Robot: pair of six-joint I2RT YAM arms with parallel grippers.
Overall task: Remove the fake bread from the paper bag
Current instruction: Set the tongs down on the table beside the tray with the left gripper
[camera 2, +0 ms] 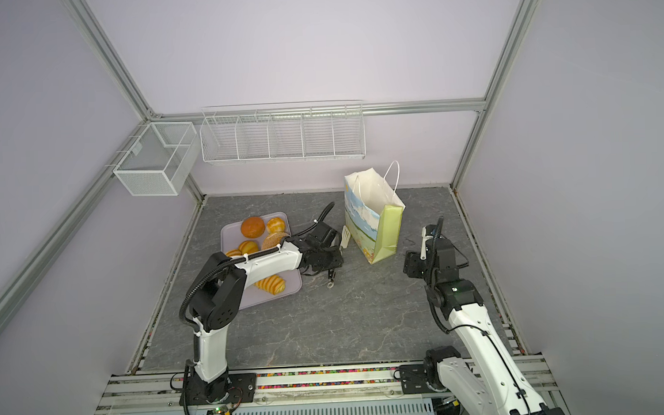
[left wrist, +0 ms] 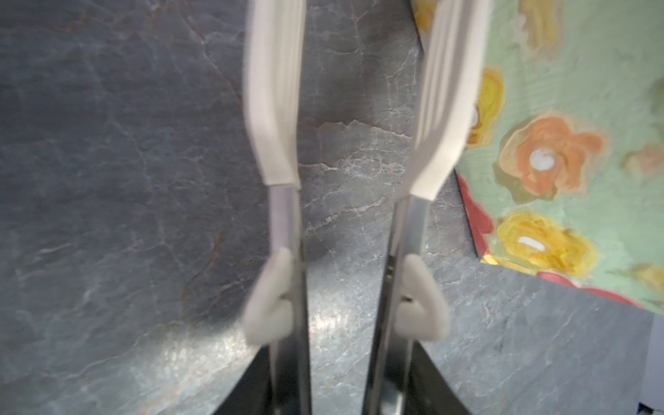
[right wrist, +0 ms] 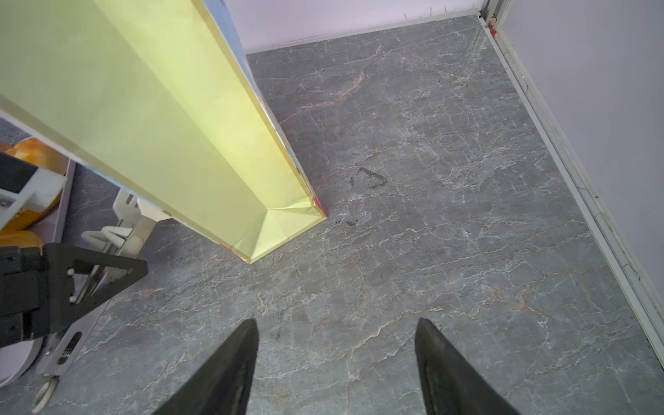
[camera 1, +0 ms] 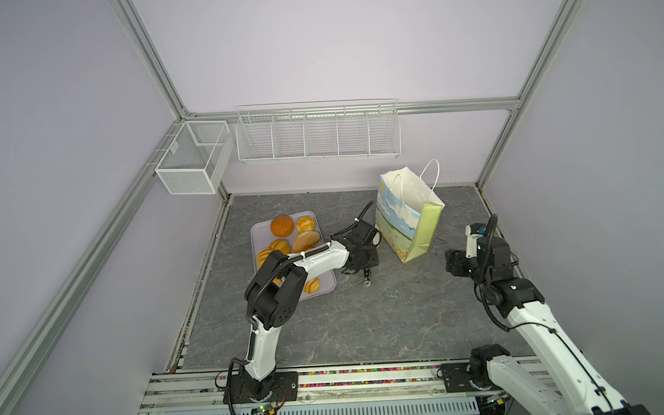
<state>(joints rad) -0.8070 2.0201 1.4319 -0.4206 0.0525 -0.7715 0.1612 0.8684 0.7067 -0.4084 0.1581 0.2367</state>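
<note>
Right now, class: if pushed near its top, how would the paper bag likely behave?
The paper bag stands tall on a narrow base, so it would probably tip, not slide. Its thin walls would likely buckle if pinched.

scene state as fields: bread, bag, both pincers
bread: at least six glossy golden-orange toy breads on the lilac plastic tray, partly behind the left arm
bag: tall printed paper gift bag, upright, right of the tray; contents not visible
left pincer: holding white-tipped metal tongs, beside the bag's base
right pincer: open, empty, above the grey marbled tabletop
</note>
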